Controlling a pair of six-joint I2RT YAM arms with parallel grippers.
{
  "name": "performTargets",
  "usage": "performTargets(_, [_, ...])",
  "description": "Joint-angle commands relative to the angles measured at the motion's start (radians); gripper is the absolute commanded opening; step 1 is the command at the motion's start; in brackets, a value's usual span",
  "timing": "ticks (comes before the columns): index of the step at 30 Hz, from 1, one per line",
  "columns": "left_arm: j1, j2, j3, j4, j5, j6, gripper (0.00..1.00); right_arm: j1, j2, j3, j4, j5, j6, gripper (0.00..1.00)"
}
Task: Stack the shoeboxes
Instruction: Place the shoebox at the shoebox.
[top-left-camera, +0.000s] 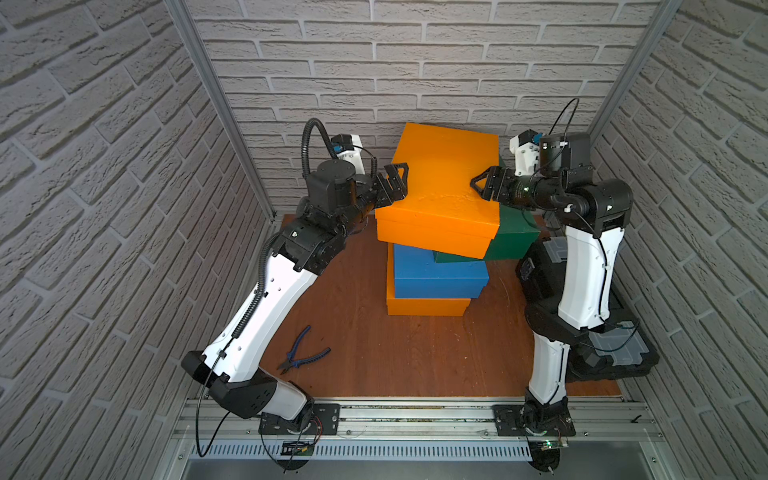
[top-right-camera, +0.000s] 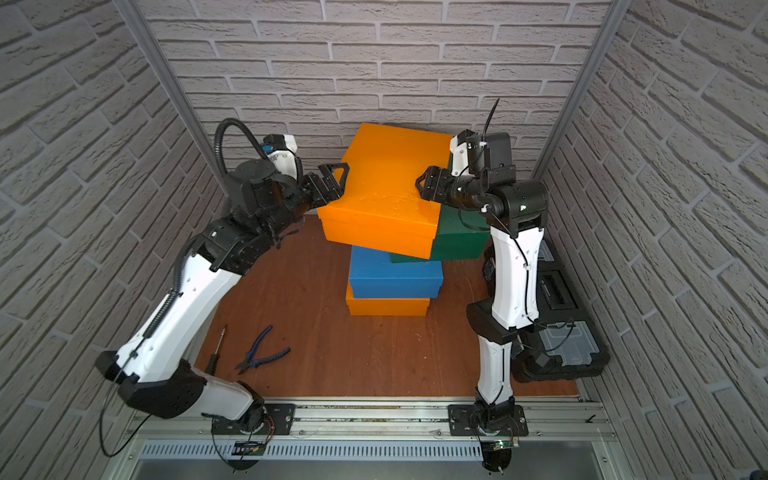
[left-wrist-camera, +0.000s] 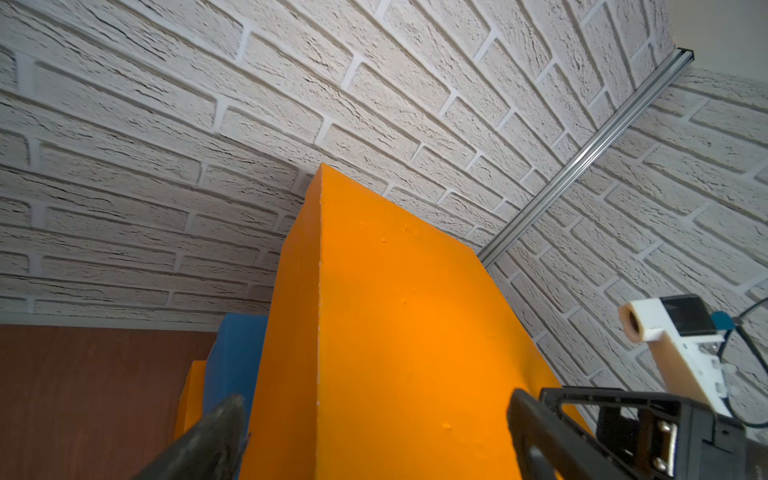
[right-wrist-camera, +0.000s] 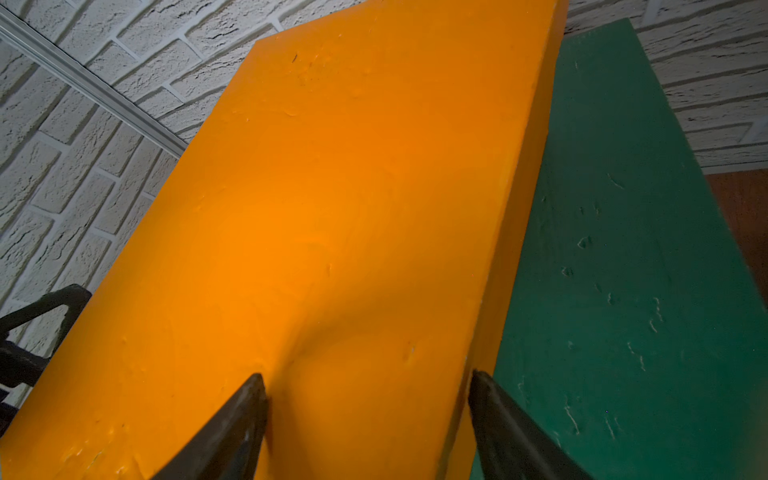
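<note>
Shoeboxes form one crooked stack between both grippers. The right gripper (top-left-camera: 478, 187) pinches the top orange box (top-left-camera: 440, 187) by its edge, denting the lid. The left gripper (top-left-camera: 398, 180) is spread wide astride the opposite edge. Below them sit the green box (top-left-camera: 513, 237), blue box (top-left-camera: 436, 274) and bottom orange box (top-left-camera: 428, 307).

The top orange box (top-left-camera: 440, 187) buries most of the green box (top-left-camera: 515, 237), the blue box (top-left-camera: 440, 274) hides nearly all the bottom orange box (top-left-camera: 428, 306), and the right arm (top-left-camera: 586, 282) blocks part of the toolbox (top-left-camera: 623, 353).
</note>
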Motion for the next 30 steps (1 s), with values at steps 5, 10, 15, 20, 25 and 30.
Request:
performTargets(5, [-0.009, 0.052, 0.044, 0.121, 0.071, -0.065, 0.98, -0.012, 0.019, 0.026, -0.074, 0.014, -0.021, 0.76])
performTargets(10, [-0.03, 0.089, 0.076, 0.146, 0.078, -0.075, 0.98, -0.012, 0.008, 0.027, -0.066, 0.031, -0.027, 0.77])
performTargets(15, [-0.04, 0.124, 0.112, 0.157, 0.083, -0.085, 0.98, -0.012, -0.004, 0.026, -0.06, 0.047, -0.039, 0.79])
performTargets(20, [-0.042, 0.15, 0.129, 0.162, 0.087, -0.096, 0.98, -0.014, -0.017, 0.026, -0.05, 0.062, -0.057, 0.8])
performTargets(25, [-0.043, 0.174, 0.155, 0.165, 0.089, -0.106, 0.98, -0.018, -0.028, 0.026, -0.042, 0.092, -0.073, 0.83])
performTargets(30, [-0.049, 0.2, 0.195, 0.159, 0.091, -0.108, 0.98, -0.042, -0.025, 0.027, -0.036, 0.082, -0.084, 0.84])
